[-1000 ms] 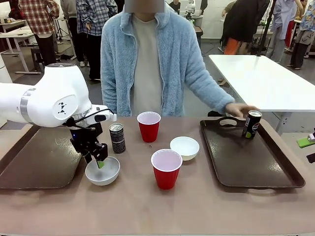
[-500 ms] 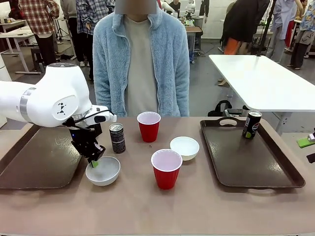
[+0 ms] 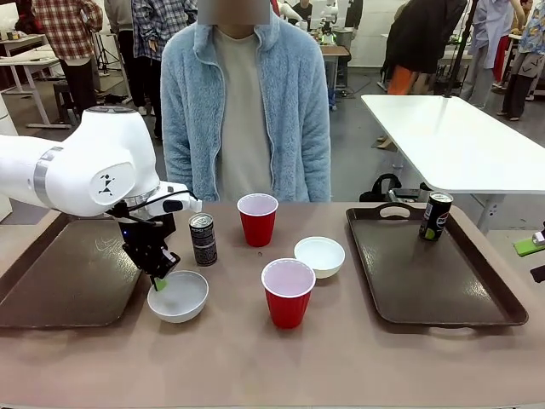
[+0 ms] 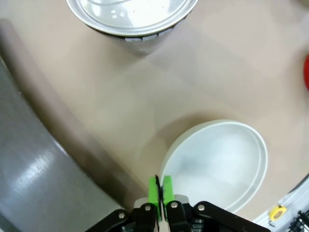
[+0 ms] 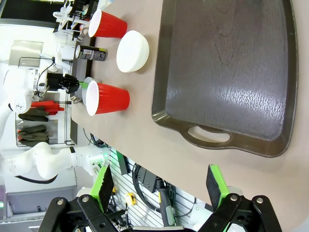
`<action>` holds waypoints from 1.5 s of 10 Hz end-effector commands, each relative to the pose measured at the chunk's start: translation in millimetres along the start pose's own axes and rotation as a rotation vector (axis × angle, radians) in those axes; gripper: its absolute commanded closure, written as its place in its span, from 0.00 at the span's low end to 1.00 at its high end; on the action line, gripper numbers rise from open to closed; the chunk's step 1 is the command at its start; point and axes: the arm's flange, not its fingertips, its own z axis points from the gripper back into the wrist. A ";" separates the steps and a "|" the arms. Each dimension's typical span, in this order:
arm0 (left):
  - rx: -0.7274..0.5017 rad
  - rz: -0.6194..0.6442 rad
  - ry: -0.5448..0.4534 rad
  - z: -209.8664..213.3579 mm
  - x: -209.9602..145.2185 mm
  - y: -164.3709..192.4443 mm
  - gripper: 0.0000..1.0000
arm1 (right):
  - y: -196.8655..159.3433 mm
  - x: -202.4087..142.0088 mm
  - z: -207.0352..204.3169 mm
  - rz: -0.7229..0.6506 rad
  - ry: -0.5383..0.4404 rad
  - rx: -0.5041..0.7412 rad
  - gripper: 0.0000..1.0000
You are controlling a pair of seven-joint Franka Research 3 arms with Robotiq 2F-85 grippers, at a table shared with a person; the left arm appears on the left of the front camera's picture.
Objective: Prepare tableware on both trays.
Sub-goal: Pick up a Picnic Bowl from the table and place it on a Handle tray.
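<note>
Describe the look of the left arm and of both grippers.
The left arm is glossy white with rounded joints, a grey band, a small black marking and a black cable. The left gripper is black with green pads; the right gripper matches.

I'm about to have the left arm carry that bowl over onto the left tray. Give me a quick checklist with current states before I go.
1. Grip: the left gripper is shut on the rim of the bowl: ok.
2. Lift: bowl raised off the table: not yet.
3. Landing spot: the left tray is bare beside the bowl: ok.
4. Neighbour: the can stands apart from the bowl, with a gap between them: ok.
5. The person stands back from the table, arms down: ok.
6. Other arm: the right gripper is open, off by the right tray, far from the bowl: ok.
</note>
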 end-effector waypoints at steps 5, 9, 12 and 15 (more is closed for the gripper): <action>-0.056 -0.017 -0.090 82.0 -29.3 -15.1 1.00 | 1.0 0.3 -0.7 -0.024 -0.006 0.013 0.00; 0.042 0.115 -0.159 107.2 -39.3 69.0 1.00 | 1.0 0.3 -0.7 -0.024 -0.006 0.013 0.00; 0.030 0.260 -0.198 118.1 -50.3 137.8 1.00 | 1.0 0.3 -0.7 -0.024 -0.006 0.013 0.00; 0.030 0.386 -0.245 126.9 -72.0 199.3 1.00 | 1.0 0.3 -0.7 -0.024 -0.006 0.013 0.00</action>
